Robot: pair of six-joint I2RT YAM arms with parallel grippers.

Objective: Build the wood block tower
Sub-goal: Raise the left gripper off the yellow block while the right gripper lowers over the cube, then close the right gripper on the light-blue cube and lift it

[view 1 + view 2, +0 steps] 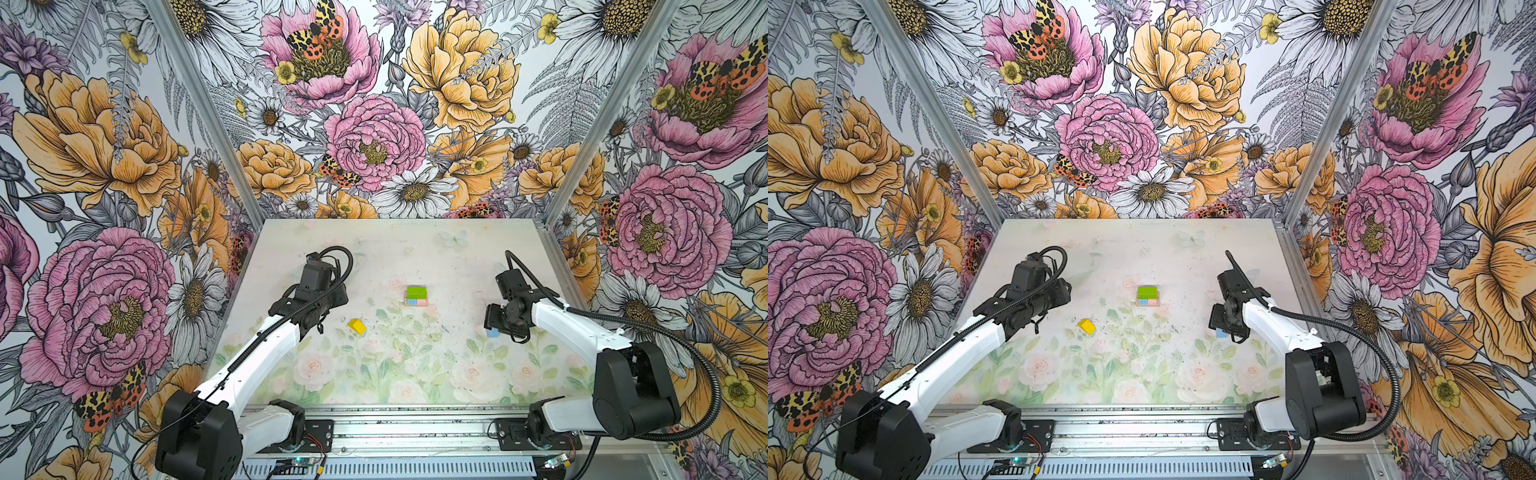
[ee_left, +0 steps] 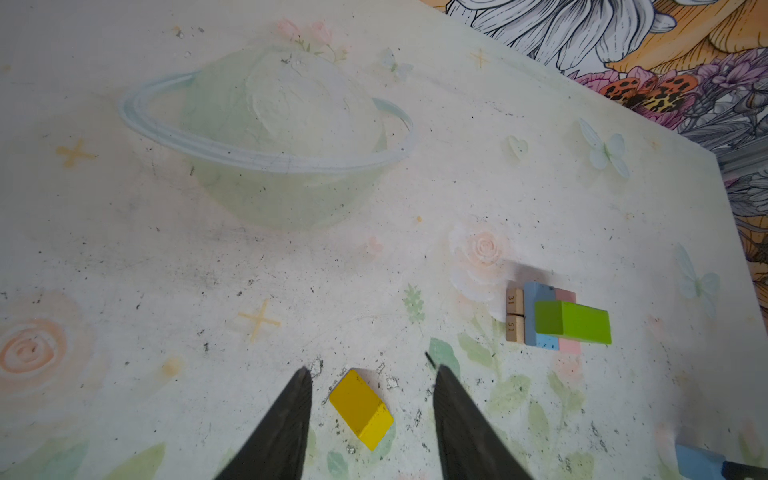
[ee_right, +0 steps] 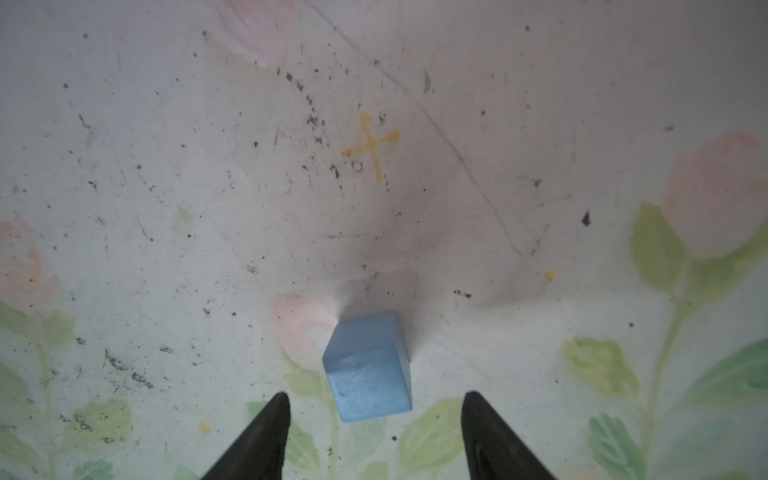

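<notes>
The left gripper [image 2: 370,369] is open; its two dark fingers [image 2: 291,424] stand one on each side of the yellow roof-shaped piece [image 2: 360,409], with a gap on both sides, so it holds nothing and I see it touch nothing. The yellow piece lies on the table [image 2: 124,257], turned at a slant to the fingers; in both top views it sits just in front of the left arm's tool, left of the middle.

The right gripper [image 3: 376,394] is open too, and a bit wider; the light blue cube [image 3: 368,365] sits on the table at its fingertips, with bare table showing on each side of it, so this one holds nothing either. In a top view the cube [image 1: 493,332] peeks out from under the right tool (only a small blue corner shows there).

The tower [image 1: 416,296] stands near the middle of the table, well apart from both tools; nothing touches it. It is only partly built: the two tan planks [image 2: 515,316] are at the bottom; the light blue brick [image 2: 540,338] and the pink brick [image 2: 569,345] lie side by side on them; the green brick [image 2: 573,322] lies on top of those two.
</notes>
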